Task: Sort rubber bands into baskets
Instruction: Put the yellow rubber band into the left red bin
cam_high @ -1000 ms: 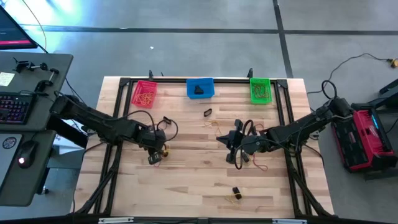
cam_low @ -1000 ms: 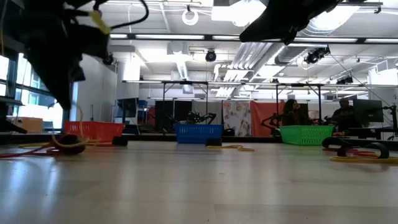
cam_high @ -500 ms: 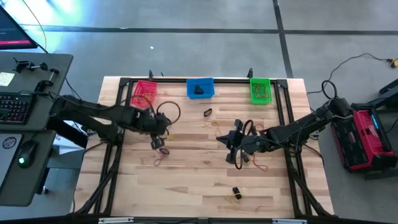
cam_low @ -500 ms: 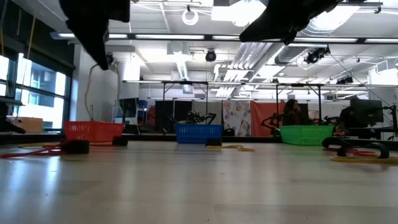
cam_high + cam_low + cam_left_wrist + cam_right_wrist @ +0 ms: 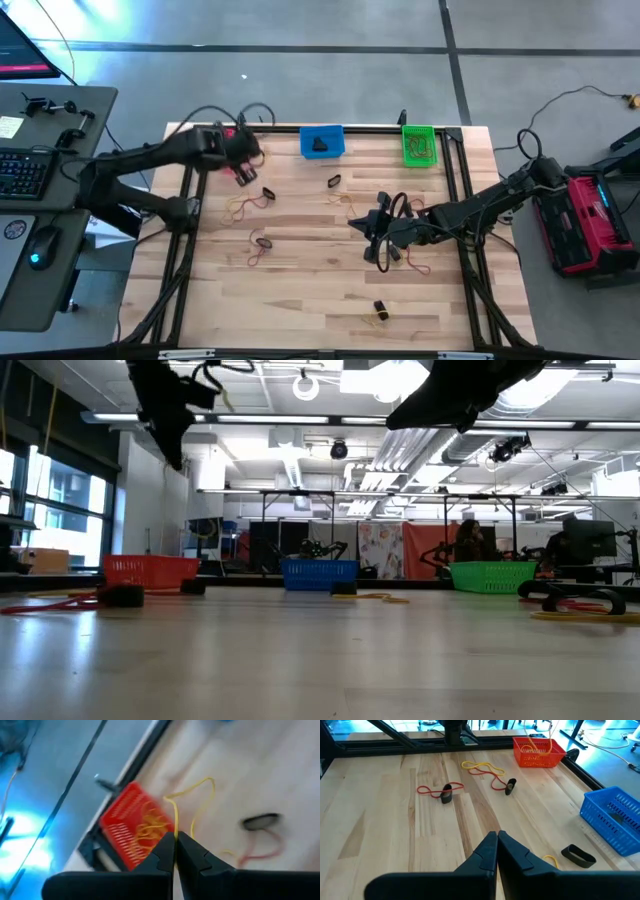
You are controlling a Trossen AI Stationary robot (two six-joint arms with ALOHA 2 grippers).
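Pinching one yellow rubber band (image 5: 196, 800), the left gripper (image 5: 175, 851) hangs above the red basket (image 5: 134, 830). Right gripper (image 5: 497, 851) waits pressed together at mid-table. Three baskets line the wooden table (image 5: 310, 290): red, blue basket (image 5: 322, 141), green basket (image 5: 419, 144).

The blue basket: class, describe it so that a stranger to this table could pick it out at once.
Along the wooden table's far edge stand three small mesh baskets in a row. The blue basket is the middle one, between the red basket and the green basket. It alone holds a dark band rather than thin coloured loops.
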